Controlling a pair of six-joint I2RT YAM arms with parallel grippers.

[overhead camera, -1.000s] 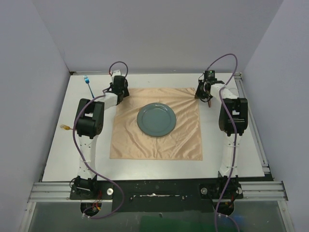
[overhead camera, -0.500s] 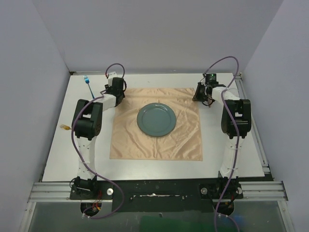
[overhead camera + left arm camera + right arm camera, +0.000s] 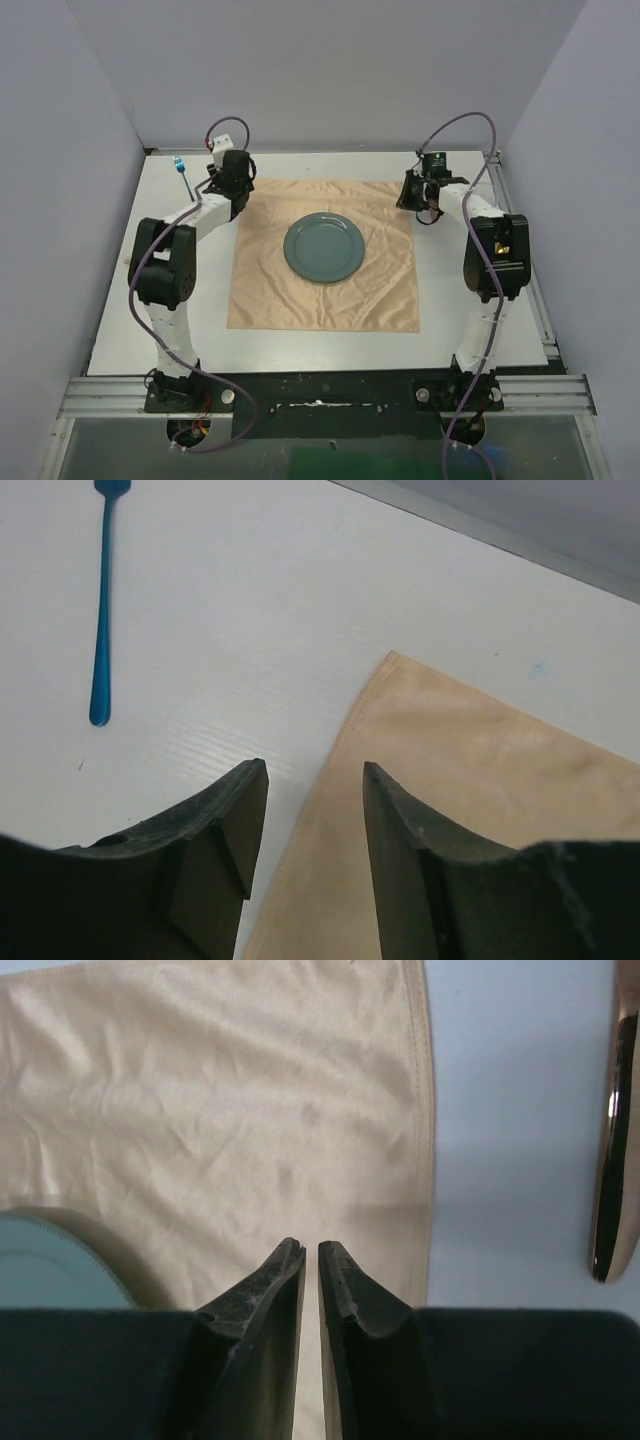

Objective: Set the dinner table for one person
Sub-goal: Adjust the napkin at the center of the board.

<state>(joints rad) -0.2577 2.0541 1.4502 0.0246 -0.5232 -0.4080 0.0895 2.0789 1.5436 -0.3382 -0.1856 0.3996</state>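
- The left arm reached from the lower left of the top view to the upper left, elbow bent, its forearm slanting up to the right.
- The left gripper (image 3: 228, 176) (image 3: 310, 770) hung released and empty above the cloth's (image 3: 330, 290) (image 3: 480, 780) upper-left corner, one finger over the cloth and the other over bare counter (image 3: 320, 350) (image 3: 250, 600).
- The right arm rose along the right side, its forearm angling up to the left.
- The right gripper (image 3: 415, 192) (image 3: 311, 1250) sat over the cloth's upper-right corner, clenched to a thin slit and holding nothing.
- The counter filled the middle of the top view, lying flat, its long axis running left to right.
- A plate (image 3: 323, 247) sat on the cloth.
- A blue utensil (image 3: 182, 172) (image 3: 101, 630) lay on the counter at upper left, clear of the cloth.
- A gold utensil (image 3: 612, 1160) lay on the counter at the right edge of the right wrist view.
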